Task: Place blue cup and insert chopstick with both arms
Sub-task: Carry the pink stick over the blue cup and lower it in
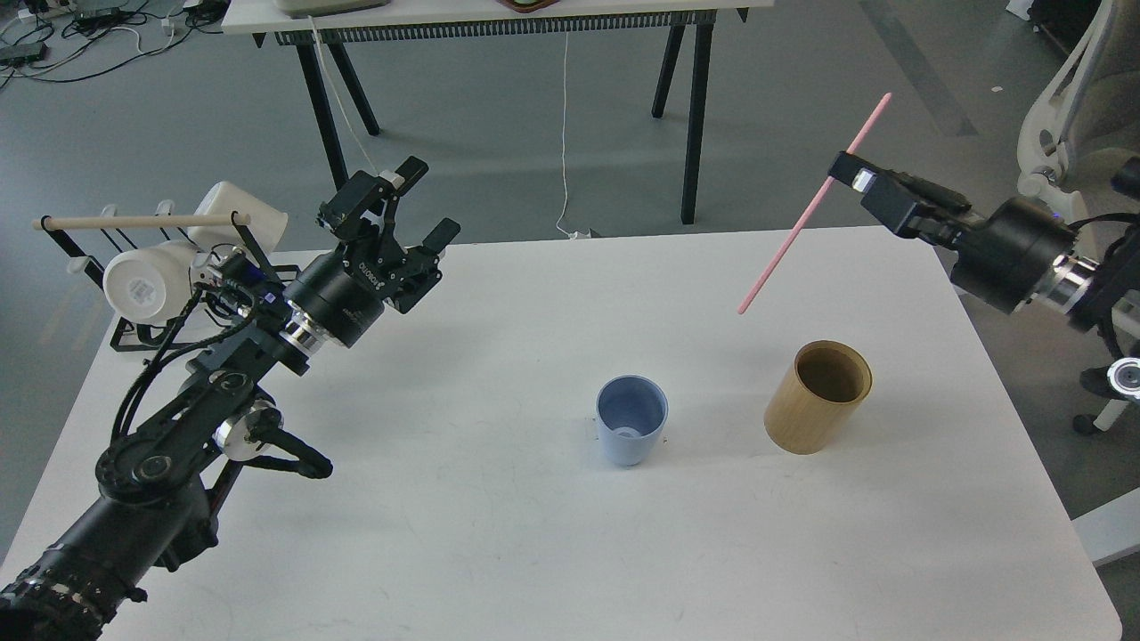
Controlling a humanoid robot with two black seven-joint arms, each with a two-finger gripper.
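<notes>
The pale blue cup [631, 431] stands upright and empty near the middle of the white table [499, 534]. The tan wooden holder [818, 395] stands to its right, empty. My right gripper [844, 171] is shut on the pink chopstick [812, 206] near its upper end and holds it tilted in the air, its lower tip above the table, up and left of the holder. My left gripper [419, 203] is open and empty, raised above the table's back left part, far from the cup.
A black wire rack [134, 267] with a pale wooden dowel and white mugs [147, 280] stands at the table's left edge, behind my left arm. A white office chair [1069, 133] is at the right, beyond the table. Another table's legs stand behind.
</notes>
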